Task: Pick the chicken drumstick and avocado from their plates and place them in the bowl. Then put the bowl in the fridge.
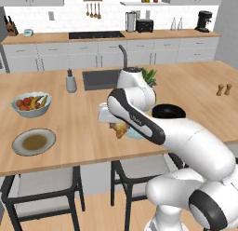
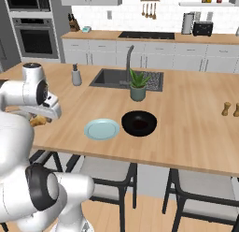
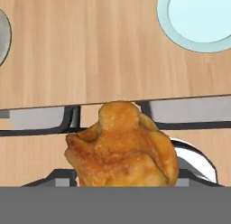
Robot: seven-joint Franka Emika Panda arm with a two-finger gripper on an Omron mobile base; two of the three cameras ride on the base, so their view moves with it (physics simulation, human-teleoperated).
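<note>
Now the chicken drumstick (image 3: 121, 148) sits clamped in the tool (image 1: 117, 127).

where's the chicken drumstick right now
The chicken drumstick is held in the hand, lifted above the front edge of the wooden counter, between the grey plate and the light-blue plate.
</note>
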